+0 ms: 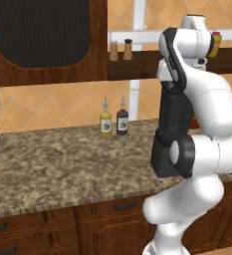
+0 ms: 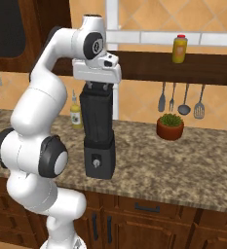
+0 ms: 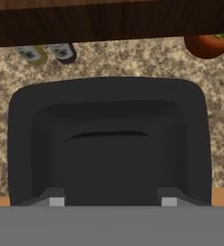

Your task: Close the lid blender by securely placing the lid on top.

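The blender [image 2: 99,146] stands upright on the granite counter [image 2: 183,165], a dark base with a small knob and a tall dark jar. In the left base view the blender [image 1: 172,119] is partly hidden behind my arm. My gripper [image 2: 97,87] points straight down right over the jar's top. In the hand view the jar's rounded square rim [image 3: 22,144] lies below, and the lid [image 3: 108,163], a smaller black rounded square, sits between my fingertips [image 3: 56,202], centred over the jar's mouth. The gripper [image 3: 112,202] is shut on the lid. Whether the lid touches the rim I cannot tell.
Two sauce bottles [image 1: 105,122] [image 1: 122,119] stand by the wall left of the blender. A potted plant [image 2: 170,126] sits to its right, utensils [image 2: 183,99] hang above. A wooden shelf [image 2: 183,68] with a yellow bottle [image 2: 180,48] runs close behind the gripper.
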